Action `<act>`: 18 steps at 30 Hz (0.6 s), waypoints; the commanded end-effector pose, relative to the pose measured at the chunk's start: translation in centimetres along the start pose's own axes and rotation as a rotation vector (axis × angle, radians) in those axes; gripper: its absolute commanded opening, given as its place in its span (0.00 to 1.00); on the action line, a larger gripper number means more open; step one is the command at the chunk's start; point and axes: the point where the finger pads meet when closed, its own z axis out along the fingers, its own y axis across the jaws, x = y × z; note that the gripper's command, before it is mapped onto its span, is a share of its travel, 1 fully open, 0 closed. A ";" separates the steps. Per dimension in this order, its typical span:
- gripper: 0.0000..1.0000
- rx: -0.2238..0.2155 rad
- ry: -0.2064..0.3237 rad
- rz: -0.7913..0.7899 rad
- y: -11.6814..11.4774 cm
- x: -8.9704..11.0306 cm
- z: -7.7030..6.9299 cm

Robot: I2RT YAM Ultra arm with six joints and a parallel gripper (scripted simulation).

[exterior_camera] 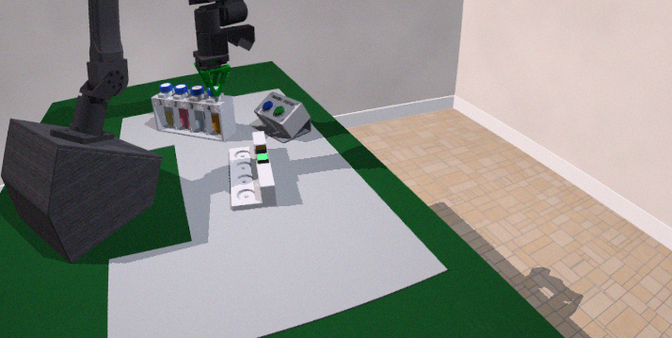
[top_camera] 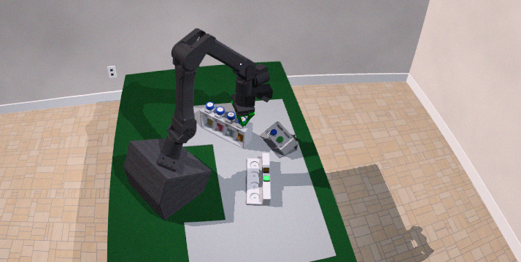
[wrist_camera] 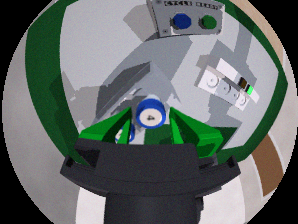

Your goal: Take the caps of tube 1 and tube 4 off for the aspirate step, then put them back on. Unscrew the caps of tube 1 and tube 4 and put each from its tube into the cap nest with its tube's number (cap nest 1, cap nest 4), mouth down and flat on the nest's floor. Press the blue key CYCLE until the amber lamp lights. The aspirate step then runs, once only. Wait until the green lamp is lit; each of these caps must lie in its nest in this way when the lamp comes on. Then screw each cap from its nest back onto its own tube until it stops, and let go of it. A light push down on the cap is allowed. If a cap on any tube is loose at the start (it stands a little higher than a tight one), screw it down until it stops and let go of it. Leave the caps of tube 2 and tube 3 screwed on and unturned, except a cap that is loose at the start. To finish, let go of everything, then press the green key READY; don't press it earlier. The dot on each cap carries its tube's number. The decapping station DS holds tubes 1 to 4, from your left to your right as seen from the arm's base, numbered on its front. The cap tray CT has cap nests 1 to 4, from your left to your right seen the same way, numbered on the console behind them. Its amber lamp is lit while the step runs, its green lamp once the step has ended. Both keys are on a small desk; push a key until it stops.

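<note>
A small lab bench set up in a plain room. On a green table (exterior_camera: pixel 386 261) lies a grey mat (exterior_camera: pixel 292 251), and on it stand a white station (exterior_camera: pixel 228 120) holding 4 capped tubes of coloured liquid, a white cap tray (exterior_camera: pixel 233 181) with round nests and a lit green lamp (exterior_camera: pixel 262 157), and a little desk (exterior_camera: pixel 294 121) with 2 keys. Around it: grey and beige walls, tiled floor, a wall socket (top_camera: pixel 112 71) at the far left.
</note>
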 end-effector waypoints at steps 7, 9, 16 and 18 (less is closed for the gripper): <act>0.49 -0.004 -0.010 -0.078 0.1 -0.2 -0.3; 0.49 -0.004 -0.010 -0.118 0.1 -0.2 -0.3; 0.49 -0.002 -0.011 -0.398 0.1 -0.2 -0.3; 0.49 -0.002 -0.011 -0.478 0.1 -0.2 -0.3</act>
